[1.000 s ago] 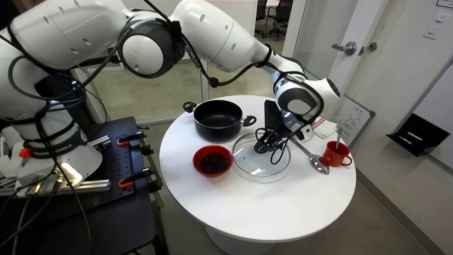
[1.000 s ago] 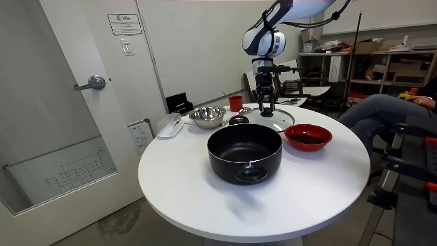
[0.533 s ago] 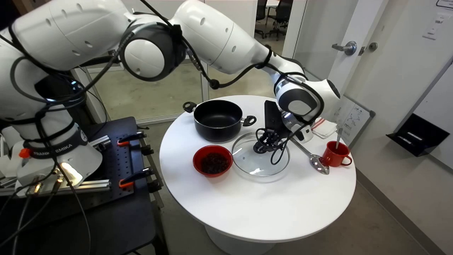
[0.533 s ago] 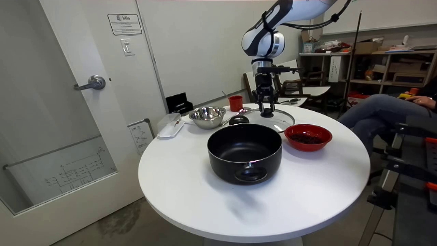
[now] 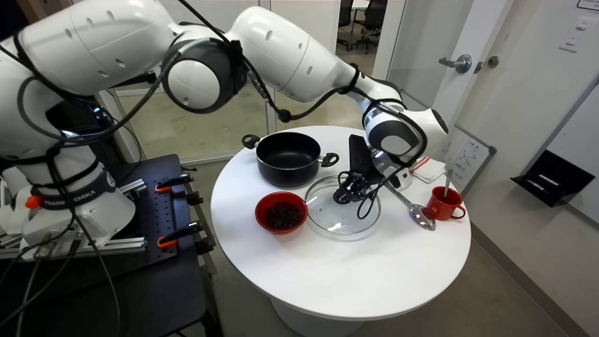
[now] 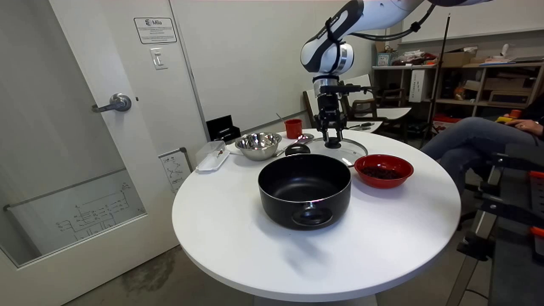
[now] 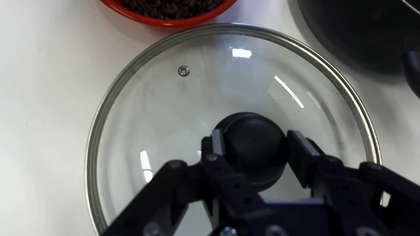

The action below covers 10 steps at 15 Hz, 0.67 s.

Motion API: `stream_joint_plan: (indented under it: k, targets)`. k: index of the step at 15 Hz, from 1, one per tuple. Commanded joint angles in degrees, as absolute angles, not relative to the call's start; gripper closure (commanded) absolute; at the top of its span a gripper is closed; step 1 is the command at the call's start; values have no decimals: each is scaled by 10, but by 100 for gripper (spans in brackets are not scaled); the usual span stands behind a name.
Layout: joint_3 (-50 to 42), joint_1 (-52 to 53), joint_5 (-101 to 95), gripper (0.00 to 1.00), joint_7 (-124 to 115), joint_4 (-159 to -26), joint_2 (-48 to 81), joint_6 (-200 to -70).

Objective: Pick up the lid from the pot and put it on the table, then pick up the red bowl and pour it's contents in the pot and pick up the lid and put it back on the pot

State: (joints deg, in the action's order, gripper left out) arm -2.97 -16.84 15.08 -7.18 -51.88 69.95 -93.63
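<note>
Right beneath the tool (image 7: 257,144): the lid (image 7: 203,105), knob (image 7: 254,134) between jaws.

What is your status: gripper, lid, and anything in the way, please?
Gripper closed on knob of lid. Lid off pot; whether raised, unclear. Red bowl close beside lid, may be in the way.

The arm (image 5: 283,55) is built of smooth white shells, broken by dark grey rings (image 5: 225,70) and pitted with oval recesses (image 5: 269,35). Black cables (image 5: 284,115) are strapped along it with black bands (image 5: 354,77). EMIKA is printed on the dark collar (image 5: 98,193) of the white base (image 5: 112,213). The gripper (image 7: 255,144) is made of black links, studded with screws (image 7: 228,231) and faced with grey pads (image 7: 217,142).
</note>
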Motion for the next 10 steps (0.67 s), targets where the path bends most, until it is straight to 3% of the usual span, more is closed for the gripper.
stream_joint_plan:
  k: [1, 10]
  targets:
    - [-26, -169, 154, 75, -85, -481, 713, -906]
    - [-27, -168, 153, 75, -91, -477, 721, -899]
